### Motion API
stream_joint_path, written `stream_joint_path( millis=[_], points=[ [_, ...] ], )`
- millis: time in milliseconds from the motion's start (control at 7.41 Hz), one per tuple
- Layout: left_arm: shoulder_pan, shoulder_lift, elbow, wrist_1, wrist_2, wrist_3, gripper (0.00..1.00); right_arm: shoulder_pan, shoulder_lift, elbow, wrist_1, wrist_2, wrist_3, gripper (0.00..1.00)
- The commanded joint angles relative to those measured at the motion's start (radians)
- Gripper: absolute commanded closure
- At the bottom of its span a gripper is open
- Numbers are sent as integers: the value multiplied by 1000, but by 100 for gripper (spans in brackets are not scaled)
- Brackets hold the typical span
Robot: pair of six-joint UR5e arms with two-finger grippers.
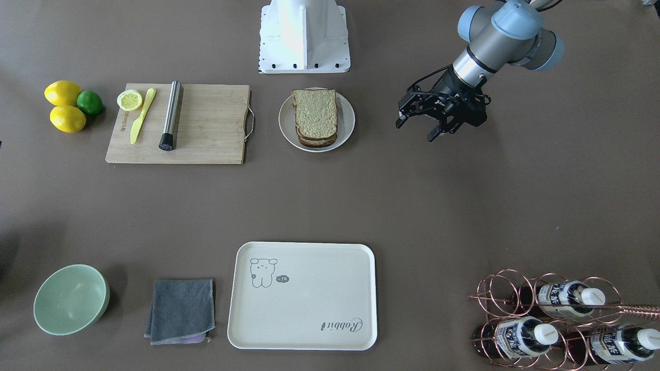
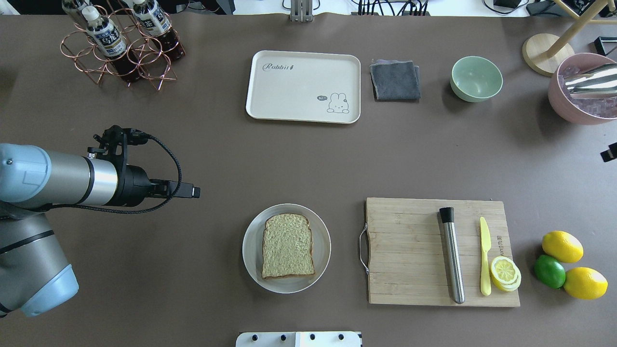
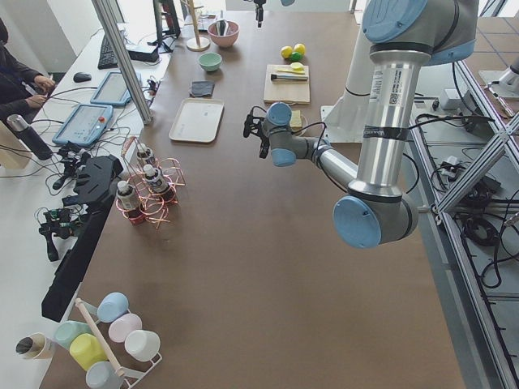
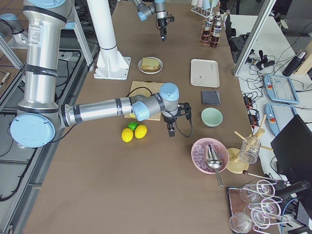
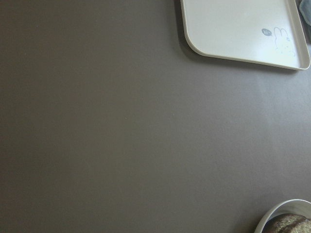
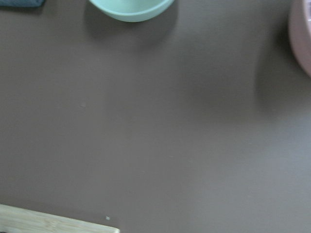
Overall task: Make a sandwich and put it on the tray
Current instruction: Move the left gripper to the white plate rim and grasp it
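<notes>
Over on the robot's left half of the table, the left gripper (image 1: 414, 132) hangs above the brown tabletop with its jaws standing wide and nothing between them, the wrist tilted a little so the fingers aim mostly down. What it wants, I'd say, is the sandwich (image 2: 288, 246), a stack of speckled bread slices on the round white plate (image 2: 251, 256) right in front of the robot's base; no egg shows at the edges from where I stand. From the jaws the sandwich lies off to the robot's right and a little back toward the base, near but not touching. Its top slice is close to square, slightly longer along the line running from the base out to the tray (image 2: 302, 86), which sits well apart on the far side, almost straight across from the plate. The right gripper (image 4: 170, 132) hovers past the cutting board's (image 2: 409, 250) outer end, well away from the plate, and I cannot tell how its jaws stand. The left arm is plainly the nearer, so my guess is the pick falls to it
</notes>
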Motion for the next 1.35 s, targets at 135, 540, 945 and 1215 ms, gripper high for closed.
stream_joint_path(
  millis=[135,540,945,1215],
  points=[
    [7,2,-4,3,1,-3,2,253,-20,-59,-383,-163,-552,0],
    [115,-34,5,70,81,-17,2,277,-20,-83,-390,-155,-553,0],
    [277,-141,12,169,207,-101,2,277,-15,-85,-390,-155,-547,0],
    [300,-188,44,145,218,-119,3,277,-14,-89,-389,-155,-544,0]
  ],
)
